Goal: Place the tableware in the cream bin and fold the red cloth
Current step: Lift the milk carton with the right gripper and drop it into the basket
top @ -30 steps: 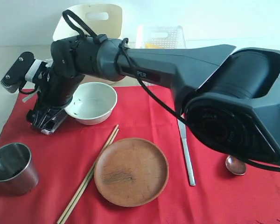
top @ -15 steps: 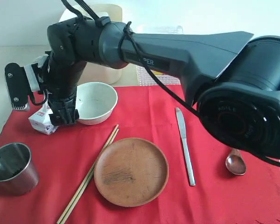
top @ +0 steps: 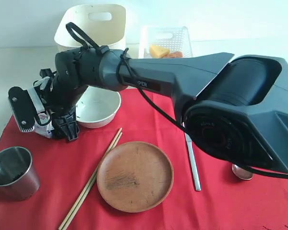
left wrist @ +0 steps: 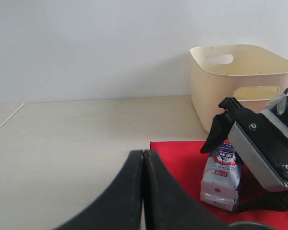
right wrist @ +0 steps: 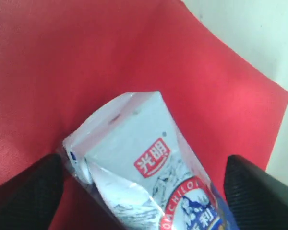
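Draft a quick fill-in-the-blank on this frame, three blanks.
1. The left end effector is ____.
2. The white milk carton stands ____ the fingers of the right end effector.
3. The shiny steel cup stands ____ on the bright red cloth.
Answers: shut; between; upright.

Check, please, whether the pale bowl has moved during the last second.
No. The pale bowl sits where it was: its near rim keeps the same gap to the upper tips of the wooden chopsticks, which also stayed put.
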You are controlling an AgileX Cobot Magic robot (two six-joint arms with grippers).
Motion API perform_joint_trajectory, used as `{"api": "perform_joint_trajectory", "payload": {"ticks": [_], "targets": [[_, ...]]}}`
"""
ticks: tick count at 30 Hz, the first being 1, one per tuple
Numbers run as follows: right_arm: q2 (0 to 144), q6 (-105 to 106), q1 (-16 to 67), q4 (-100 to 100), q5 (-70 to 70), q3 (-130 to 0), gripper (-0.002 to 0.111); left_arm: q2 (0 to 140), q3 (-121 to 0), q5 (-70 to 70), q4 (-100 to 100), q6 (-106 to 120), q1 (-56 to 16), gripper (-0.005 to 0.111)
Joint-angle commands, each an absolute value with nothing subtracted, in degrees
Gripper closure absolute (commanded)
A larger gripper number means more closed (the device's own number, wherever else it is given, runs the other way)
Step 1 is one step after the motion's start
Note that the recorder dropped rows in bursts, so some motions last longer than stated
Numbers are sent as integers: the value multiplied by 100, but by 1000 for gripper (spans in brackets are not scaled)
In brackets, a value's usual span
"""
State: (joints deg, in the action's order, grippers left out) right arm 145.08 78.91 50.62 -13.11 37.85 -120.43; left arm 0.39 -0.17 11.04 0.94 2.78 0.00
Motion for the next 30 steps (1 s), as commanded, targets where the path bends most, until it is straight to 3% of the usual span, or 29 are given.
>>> {"api": "perform_joint_trajectory", "payload": {"ticks": [1, 6, 9, 18, 30], "targets": [[14603, 8297, 5064, -1297, 3711, -12039, 40, 0, 0, 1104, 63, 275, 0, 106], [14603, 8378, 5064, -1297, 3628, -12039, 86, 0, 0, 1104, 63, 275, 0, 106], [14592, 8393, 5064, -1309, 3580, -12039, 106, 0, 0, 1104, 63, 275, 0, 106], [14280, 8393, 5064, -1873, 2857, -12039, 108, 0, 0, 1104, 63, 275, 0, 106], [13413, 7532, 5064, -2355, 3095, -12039, 108, 0, 0, 1104, 63, 275, 0, 106]]}}
